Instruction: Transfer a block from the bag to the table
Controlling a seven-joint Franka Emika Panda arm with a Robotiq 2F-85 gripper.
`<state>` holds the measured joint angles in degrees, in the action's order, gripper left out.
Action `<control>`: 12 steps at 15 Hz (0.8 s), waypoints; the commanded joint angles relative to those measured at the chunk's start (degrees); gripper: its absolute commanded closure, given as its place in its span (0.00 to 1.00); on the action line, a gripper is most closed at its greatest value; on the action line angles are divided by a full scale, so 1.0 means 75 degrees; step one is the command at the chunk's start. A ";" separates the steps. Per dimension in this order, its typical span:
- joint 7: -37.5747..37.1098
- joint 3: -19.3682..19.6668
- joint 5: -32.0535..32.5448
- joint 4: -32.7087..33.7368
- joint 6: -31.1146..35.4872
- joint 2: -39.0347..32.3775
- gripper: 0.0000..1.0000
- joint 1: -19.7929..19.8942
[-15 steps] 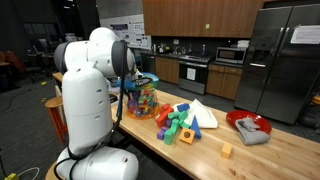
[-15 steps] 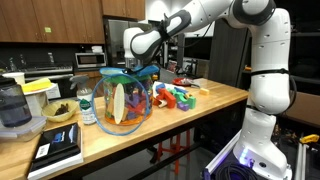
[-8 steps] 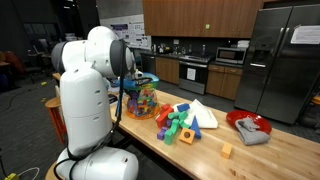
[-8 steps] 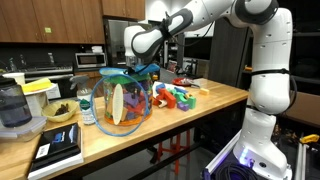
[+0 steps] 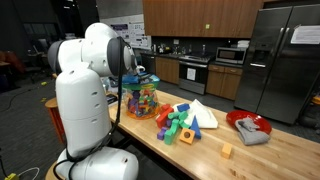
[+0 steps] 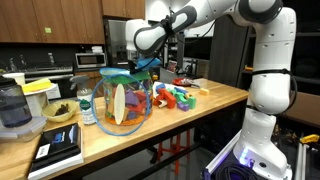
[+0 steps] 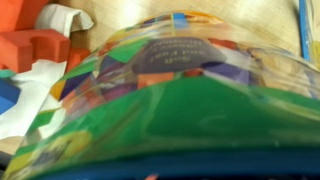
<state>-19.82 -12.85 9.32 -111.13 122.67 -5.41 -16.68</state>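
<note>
Three views, and none shows the fingertips clearly enough to settle it: whether the gripper point(image 6: 148, 66) is spread or pressed together cannot be told. In an exterior view it hangs just above the bluish rim of the bag point(image 6: 120, 105), over the side nearer the arm, tilted down toward the opening; contact with the rim cannot be made out. In the opposite exterior view the gripper can be seen at the top of the bag point(image 5: 142, 100).

The wrist view is blurred and very close. The bag's curved see-through wall point(image 7: 160, 100) fills most of it, with the multicoloured blocks point(image 7: 150, 78) packed behind the plastic and a green band low in the picture.

That view shows a red block point(image 7: 35, 48) and white paper point(image 7: 30, 85) lying just beyond the bag. The exterior views alone show the wider table point(image 5: 250, 160), with loose blocks point(image 5: 178, 122) heaped near the bag, a small orange block point(image 5: 226, 151) apart from them, and a red bowl point(image 5: 247, 122) farther along.
</note>
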 commanded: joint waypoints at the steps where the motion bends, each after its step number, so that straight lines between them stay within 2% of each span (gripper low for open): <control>1: 0.0017 0.0077 0.0441 0.0159 -0.0043 0.0283 1.00 0.0106; 3: 0.0010 0.0095 0.0591 0.0301 -0.0056 0.0313 1.00 0.0151; 4: 0.0005 0.0092 0.0662 0.0367 -0.0089 0.0308 0.93 0.0164; 5: -0.0012 0.0084 0.0732 0.0428 -0.0109 0.0289 0.73 0.0171; 6: 0.0000 0.0044 0.0549 0.0397 -0.0041 0.0178 0.69 0.0164; 7: 0.0000 0.0044 0.0551 0.0419 -0.0042 0.0177 0.89 0.0165; 10: 0.0001 0.0035 0.0550 0.0417 -0.0042 0.0132 0.70 0.0153; 11: 0.0001 0.0032 0.0550 0.0417 -0.0042 0.0123 0.69 0.0151; 12: 0.0001 0.0031 0.0550 0.0416 -0.0042 0.0121 0.44 0.0150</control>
<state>-19.79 -12.45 13.43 -108.28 122.62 -4.42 -15.65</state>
